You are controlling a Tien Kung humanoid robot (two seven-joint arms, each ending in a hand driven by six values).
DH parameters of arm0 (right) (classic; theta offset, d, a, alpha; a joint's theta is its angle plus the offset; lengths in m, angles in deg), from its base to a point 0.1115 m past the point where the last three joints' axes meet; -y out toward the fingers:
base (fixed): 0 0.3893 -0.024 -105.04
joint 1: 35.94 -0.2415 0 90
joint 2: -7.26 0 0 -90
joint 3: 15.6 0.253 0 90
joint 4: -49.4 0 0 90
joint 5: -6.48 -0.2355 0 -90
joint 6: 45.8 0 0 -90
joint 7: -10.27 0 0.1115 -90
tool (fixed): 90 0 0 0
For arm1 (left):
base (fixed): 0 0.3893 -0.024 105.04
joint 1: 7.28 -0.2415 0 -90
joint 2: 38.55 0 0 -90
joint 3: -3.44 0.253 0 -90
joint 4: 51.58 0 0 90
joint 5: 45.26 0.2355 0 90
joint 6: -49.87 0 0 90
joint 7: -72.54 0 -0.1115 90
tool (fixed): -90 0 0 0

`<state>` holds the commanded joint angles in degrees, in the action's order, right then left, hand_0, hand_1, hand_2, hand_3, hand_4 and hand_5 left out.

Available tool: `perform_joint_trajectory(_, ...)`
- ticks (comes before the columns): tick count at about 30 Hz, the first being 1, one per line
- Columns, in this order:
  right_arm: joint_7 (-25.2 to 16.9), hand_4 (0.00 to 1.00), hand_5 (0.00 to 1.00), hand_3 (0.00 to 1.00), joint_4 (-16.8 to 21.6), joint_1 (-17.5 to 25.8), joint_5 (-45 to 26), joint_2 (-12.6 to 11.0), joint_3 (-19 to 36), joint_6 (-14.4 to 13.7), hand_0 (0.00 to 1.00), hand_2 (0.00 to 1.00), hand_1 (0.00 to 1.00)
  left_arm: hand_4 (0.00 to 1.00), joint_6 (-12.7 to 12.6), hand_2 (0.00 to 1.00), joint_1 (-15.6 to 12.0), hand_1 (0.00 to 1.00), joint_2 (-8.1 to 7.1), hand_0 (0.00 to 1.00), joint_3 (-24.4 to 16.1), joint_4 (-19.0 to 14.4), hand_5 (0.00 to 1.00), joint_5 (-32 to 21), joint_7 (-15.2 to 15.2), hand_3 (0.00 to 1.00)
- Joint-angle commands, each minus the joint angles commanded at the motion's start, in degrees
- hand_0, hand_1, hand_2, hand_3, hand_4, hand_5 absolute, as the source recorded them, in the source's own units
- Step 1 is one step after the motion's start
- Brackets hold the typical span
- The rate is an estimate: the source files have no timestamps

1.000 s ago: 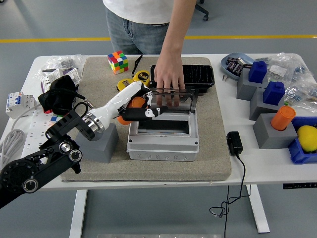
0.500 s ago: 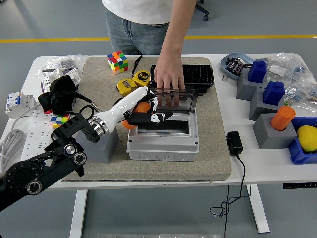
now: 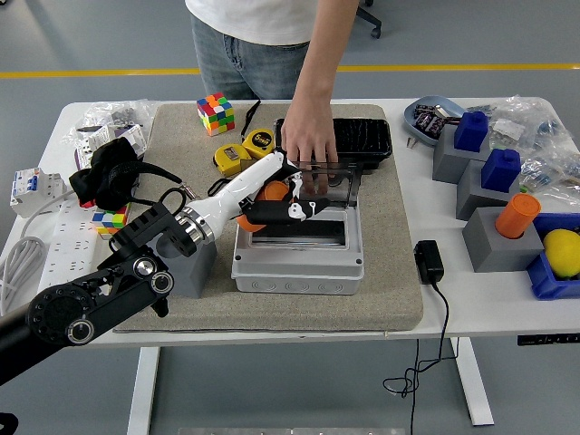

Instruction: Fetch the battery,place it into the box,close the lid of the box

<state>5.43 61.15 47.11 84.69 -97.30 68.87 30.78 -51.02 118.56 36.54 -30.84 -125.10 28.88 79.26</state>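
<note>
My left hand (image 3: pixel 292 199), white with black fingers, reaches in from the left and hangs over the left part of the grey box (image 3: pixel 299 269) in the middle of the mat. Its fingers are curled around an orange battery (image 3: pixel 271 192), which sits just above the box's open top. A person's hand (image 3: pixel 308 140) at the far side holds the box's clear hinged lid (image 3: pixel 342 186) upright. The inside of the box is dark and partly hidden by my hand. My right arm does not show.
A grey block (image 3: pixel 194 265) stands left of the box under my forearm. Behind it lie two yellow tape measures (image 3: pixel 243 149), a colour cube (image 3: pixel 216 113) and a black tray (image 3: pixel 364 136). Right of the mat are a black charger (image 3: pixel 429 261) and grey blocks with an orange cylinder (image 3: pixel 517 215).
My left hand has carried the orange battery rightward and slightly forward, from beside the box's left wall to over its opening. The person's hand still holds the lid up.
</note>
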Motion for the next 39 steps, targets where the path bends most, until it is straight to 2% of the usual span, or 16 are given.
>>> perform_joint_trajectory(3, -0.01, 0.998, 0.998, 0.879, -0.03, -0.2, -0.06, -0.06, -0.09, -0.01, 0.988, 0.872, 0.944, 0.748, -0.33, 0.031, 0.64, 0.002, 0.71, 0.002, 0.14, 1.38, 0.411, -0.98, 0.34, 0.042)
perform_joint_trajectory(7, 0.01, 0.998, 0.998, 0.879, -0.15, -0.34, 0.15, -0.12, 0.06, 0.0, 0.988, 0.872, 0.944, 0.748, -0.59, 0.031, 1.26, 0.002, 1.36, 0.002, 0.08, 1.15, 0.411, -0.92, 0.14, 0.042)
perform_joint_trajectory(11, -0.01, 0.998, 0.998, 0.879, -0.09, -0.51, -0.05, -0.08, -0.24, 0.01, 0.988, 0.872, 0.944, 0.739, -0.08, 0.035, 2.01, 0.002, 2.09, 0.002, 1.0, 1.14, 0.403, -3.93, 0.44, 0.047)
perform_joint_trajectory(15, -0.03, 0.998, 0.998, 0.88, -0.04, -0.51, -0.13, -0.07, -0.24, -0.03, 0.988, 0.872, 0.944, 0.732, 0.86, 0.043, 1.34, 0.002, 1.5, 0.002, 0.78, -0.68, 0.4, -4.47, -0.94, 0.056)
perform_joint_trajectory(18, -0.02, 0.998, 0.998, 0.88, -0.16, -0.47, 0.05, -0.11, 0.01, -0.01, 0.988, 0.872, 0.944, 0.732, 1.6, 0.043, 0.31, 0.002, 0.67, 0.002, -0.66, -3.92, 0.4, -4.71, -3.1, 0.056)
perform_joint_trajectory(21, 0.0, 0.998, 0.998, 0.88, -0.3, -0.48, 0.31, -0.18, 0.21, 0.04, 0.988, 0.872, 0.943, 0.729, 1.56, 0.053, 0.03, 0.002, 0.2, 0.002, -1.65, -5.64, 0.394, -5.2, -3.2, 0.064)
perform_joint_trajectory(24, 0.0, 0.998, 0.998, 0.88, -0.34, -0.64, 0.35, -0.27, 0.18, 0.04, 0.988, 0.872, 0.943, 0.729, 1.93, 0.053, 0.06, 0.002, 0.09, 0.002, -1.3, -4.99, 0.394, -6.35, -3.07, 0.064)
perform_joint_trajectory(28, -0.03, 0.998, 0.998, 0.88, -0.2, -0.84, -0.27, -0.36, -0.49, 0.02, 0.988, 0.872, 0.943, 0.732, 3.1, 0.071, -0.02, 0.013, -1.28, 0.018, 0.8, -4.12, 0.384, -8.64, -2.75, 0.081)
perform_joint_trajectory(32, -0.02, 0.998, 0.998, 0.88, -0.23, -0.77, -0.18, -0.32, -0.39, 0.05, 0.988, 0.872, 0.943, 0.732, 4.03, 0.071, 0.19, 0.013, -1.8, 0.018, 2.03, -3.47, 0.384, -10.47, -2.48, 0.081)
perform_joint_trajectory(35, 0.0, 0.998, 0.998, 0.88, -0.3, -0.81, -0.11, -0.4, -0.42, 0.06, 0.988, 0.872, 0.943, 0.739, 5.15, 0.088, 0.42, 0.029, -1.63, 0.029, 3.74, -3.14, 0.382, -13.29, -1.47, 0.1)
perform_joint_trajectory(39, -0.02, 0.998, 0.998, 0.88, -0.22, -0.81, -0.38, -0.41, -0.85, 0.06, 0.988, 0.872, 0.944, 0.742, 4.54, 0.1, 0.64, 0.037, -0.75, 0.034, 3.88, -2.46, 0.383, -14.25, 0.11, 0.108)
